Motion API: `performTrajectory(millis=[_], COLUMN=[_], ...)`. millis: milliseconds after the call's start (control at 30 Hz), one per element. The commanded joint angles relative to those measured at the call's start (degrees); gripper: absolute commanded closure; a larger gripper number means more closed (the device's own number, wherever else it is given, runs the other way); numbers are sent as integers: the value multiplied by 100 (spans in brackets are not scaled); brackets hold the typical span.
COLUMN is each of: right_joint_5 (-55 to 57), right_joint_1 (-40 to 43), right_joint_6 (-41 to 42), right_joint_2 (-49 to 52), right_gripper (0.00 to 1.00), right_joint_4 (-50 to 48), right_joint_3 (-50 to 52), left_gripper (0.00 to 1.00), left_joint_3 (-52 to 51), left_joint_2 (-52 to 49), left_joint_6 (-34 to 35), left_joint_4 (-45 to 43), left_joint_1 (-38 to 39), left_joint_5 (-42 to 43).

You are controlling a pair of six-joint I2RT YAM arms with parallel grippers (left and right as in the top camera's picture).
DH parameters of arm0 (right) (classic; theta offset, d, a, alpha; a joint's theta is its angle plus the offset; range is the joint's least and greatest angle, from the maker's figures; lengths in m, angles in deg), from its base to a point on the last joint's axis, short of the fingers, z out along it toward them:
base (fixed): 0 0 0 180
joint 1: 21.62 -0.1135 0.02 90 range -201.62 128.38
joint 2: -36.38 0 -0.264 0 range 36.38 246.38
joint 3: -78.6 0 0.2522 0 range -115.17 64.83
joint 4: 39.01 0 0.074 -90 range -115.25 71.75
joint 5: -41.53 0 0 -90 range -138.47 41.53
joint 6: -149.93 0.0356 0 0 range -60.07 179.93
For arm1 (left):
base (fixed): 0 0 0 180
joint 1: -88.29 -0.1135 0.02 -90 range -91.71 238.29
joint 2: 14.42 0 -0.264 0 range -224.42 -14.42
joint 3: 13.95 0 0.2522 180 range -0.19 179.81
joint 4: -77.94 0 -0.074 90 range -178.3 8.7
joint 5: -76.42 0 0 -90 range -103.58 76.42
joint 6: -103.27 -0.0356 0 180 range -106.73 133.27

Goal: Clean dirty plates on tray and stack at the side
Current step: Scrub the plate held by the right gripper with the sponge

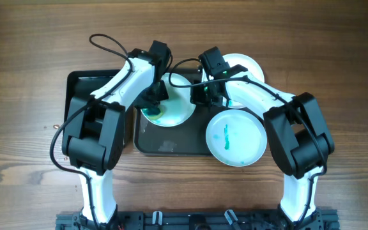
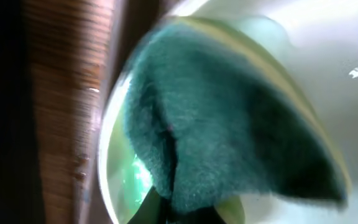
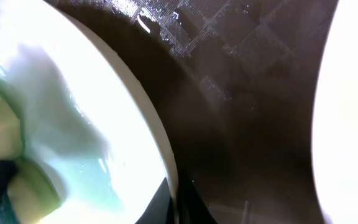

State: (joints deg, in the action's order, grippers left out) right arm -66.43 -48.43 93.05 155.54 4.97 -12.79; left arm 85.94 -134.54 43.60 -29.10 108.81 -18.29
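Observation:
A white plate (image 1: 183, 110) with teal smears lies at the left of the dark grey tray (image 1: 171, 142). My left gripper (image 1: 153, 99) is shut on a green sponge (image 2: 229, 124) and presses it onto this plate (image 2: 316, 43). My right gripper (image 1: 203, 96) is shut on the plate's right rim (image 3: 166, 162), seen between its fingers (image 3: 178, 202) over the tray floor (image 3: 247, 124). A second smeared plate (image 1: 236, 137) sits at the tray's front right, overhanging the rim. A third plate (image 1: 246, 66) lies at the back right, partly hidden by my right arm.
A smaller glossy black tray (image 1: 82, 83) lies against the big tray's left side, mostly under my left arm. Wooden table (image 1: 337, 64) surrounds both trays. Another plate's edge shows at the right of the right wrist view (image 3: 353, 124).

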Motion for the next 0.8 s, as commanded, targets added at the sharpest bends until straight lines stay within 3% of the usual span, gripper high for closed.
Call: performTrajectory(millis=[0, 100, 233, 333, 433, 567, 633, 767], right_joint_5=[249, 249, 249, 251, 275, 293, 293, 293], right_joint_1=[37, 37, 35, 37, 37, 37, 37, 37], right_joint_6=[-52, -55, -59, -61, -59, -59, -57, -59], right_joint_2=[59, 59, 59, 59, 59, 59, 59, 59], right_gripper=[96, 96, 96, 96, 96, 96, 96, 96], right_joint_4=[61, 52, 55, 55, 55, 68, 70, 70], right_joint_3=[42, 42, 42, 42, 42, 42, 42, 42], left_gripper=[96, 96, 96, 96, 96, 96, 96, 96], left_joint_3=[-57, -57, -57, -57, -57, 55, 205, 588], left_joint_2=[-85, -85, -85, -85, -85, -11, 125, 669], left_joint_6=[-1641, -2109, -1893, -1434, -986, -365, -146, -160], left_joint_4=[-31, -417, -1237, -1502, -1443, -741, -396, 310], left_joint_1=[133, 216, 197, 164, 144, 31, -4, -35], left_joint_5=[2271, 3375, 3224, 2111, 111, -1506, -1591, -885])
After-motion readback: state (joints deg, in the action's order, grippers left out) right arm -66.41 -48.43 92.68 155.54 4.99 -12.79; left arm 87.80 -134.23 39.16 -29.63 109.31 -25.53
